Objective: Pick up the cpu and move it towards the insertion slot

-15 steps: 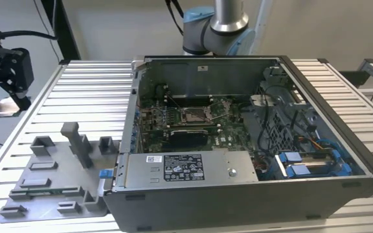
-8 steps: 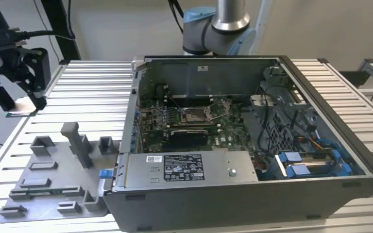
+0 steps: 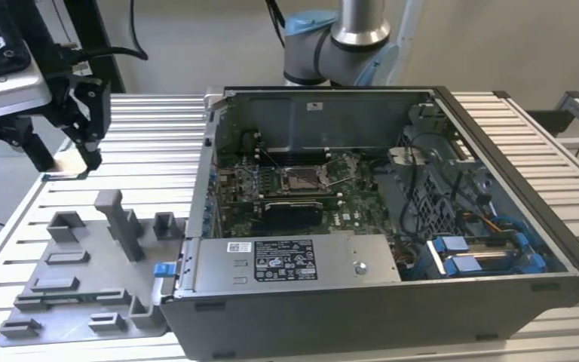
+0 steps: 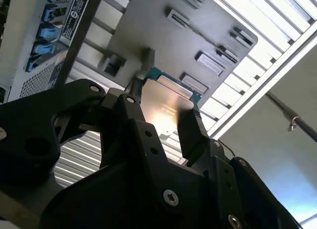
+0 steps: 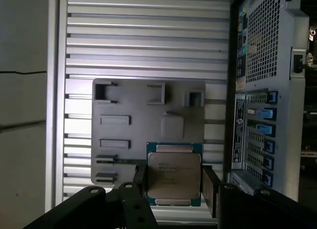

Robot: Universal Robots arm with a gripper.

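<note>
The hand [image 3: 66, 165] points downward, pinching the cpu [image 5: 173, 174] above the table [image 3: 159, 128].

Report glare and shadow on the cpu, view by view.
Second wrist view: bright glare washes the top face of the cpu, and the end effector gripping it is a dark silhouette. First wrist view: the cpu face is evenly lit, no glare, while the computer case beside it sits dimmer. Exterior view: bright glare on the cpu face, though the case interior around the insertion slot is dim.
</note>
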